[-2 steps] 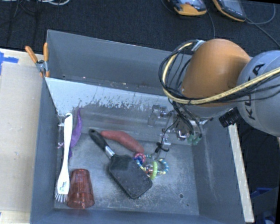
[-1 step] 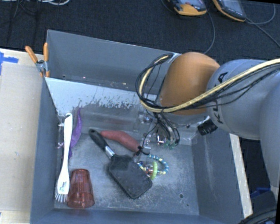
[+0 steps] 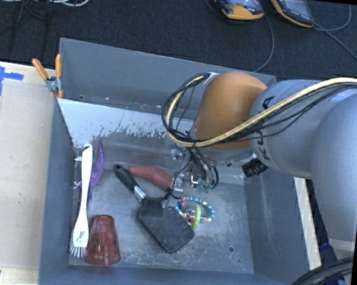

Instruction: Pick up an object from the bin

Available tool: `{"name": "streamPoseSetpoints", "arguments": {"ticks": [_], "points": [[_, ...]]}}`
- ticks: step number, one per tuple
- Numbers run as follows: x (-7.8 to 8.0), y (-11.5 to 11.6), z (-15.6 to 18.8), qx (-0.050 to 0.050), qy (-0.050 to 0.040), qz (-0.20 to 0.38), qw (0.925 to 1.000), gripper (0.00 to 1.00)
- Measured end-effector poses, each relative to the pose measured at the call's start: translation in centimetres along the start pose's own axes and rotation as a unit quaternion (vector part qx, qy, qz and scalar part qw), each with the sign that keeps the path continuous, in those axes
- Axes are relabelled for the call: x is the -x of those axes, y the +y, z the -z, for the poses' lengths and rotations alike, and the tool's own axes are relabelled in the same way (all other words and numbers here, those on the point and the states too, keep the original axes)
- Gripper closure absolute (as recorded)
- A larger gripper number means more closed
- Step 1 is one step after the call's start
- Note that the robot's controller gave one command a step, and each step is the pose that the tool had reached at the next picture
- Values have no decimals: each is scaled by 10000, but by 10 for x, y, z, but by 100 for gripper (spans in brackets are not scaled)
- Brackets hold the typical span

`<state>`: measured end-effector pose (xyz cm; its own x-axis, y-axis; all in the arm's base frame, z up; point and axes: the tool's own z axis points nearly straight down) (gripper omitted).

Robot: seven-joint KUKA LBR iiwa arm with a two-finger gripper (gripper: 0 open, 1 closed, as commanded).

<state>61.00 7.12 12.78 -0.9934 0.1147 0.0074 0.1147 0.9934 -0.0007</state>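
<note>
Right now the gripper [image 3: 181, 187] hangs low at approx. the middle of the grey bin [image 3: 109, 78], under the arm's orange cover. Can't tell whether it's apart or together, since cables and the wrist hide it. It sits just above the right end of a red-handled tool [image 3: 150, 174], where that meets a black scraper [image 3: 166, 229] w/ a flat dark pad. A multicoloured bead bracelet [image 3: 196, 212] lies just beside it, to the right. Well apart, along the left wall: a white brush [image 3: 82, 198], a purple strip [image 3: 98, 164] and a red translucent cup [image 3: 103, 240] on its side.
</note>
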Motion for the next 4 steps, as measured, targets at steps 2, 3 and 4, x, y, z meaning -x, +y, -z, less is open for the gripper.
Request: {"name": "streamPoseSetpoints", "arguments": {"ticks": [2,3,4], "points": [[3,-11,-45,8,-14,-292,9996,0],[15,-9,-63,55,-108,-1453,9893,100],[15,-9,-56,32,-71,-1955,9807,100]]}}
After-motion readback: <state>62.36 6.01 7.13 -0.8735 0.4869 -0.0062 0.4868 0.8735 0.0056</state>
